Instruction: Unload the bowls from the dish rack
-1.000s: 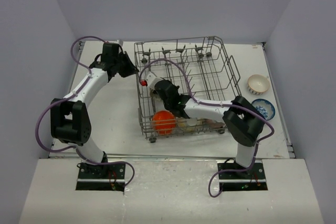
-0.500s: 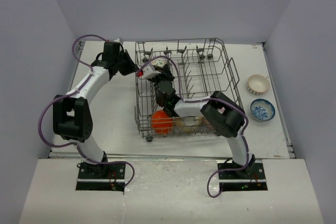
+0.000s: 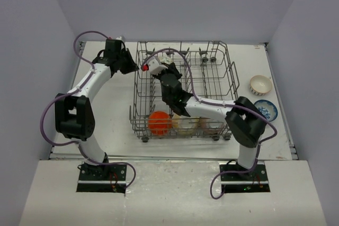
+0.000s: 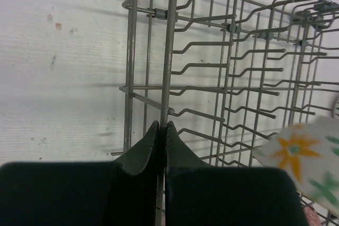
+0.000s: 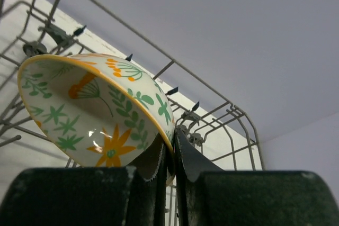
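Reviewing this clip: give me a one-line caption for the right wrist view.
Right gripper pinches the rim of a floral bowl, held tilted on its side, with the dish rack wires behind it.

Grey wire rack (image 4: 168, 51), orange bowl (image 3: 159, 123), green-orange floral bowl (image 5: 95, 115)

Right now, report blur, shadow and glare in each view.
Top external view: even light, sharp, faint wire shadows under the dish rack. Left wrist view: left gripper dark and soft near the lens, floral bowl blurred at the right edge. Right wrist view: that bowl crisp, a small glare spot inside; right gripper underexposed.
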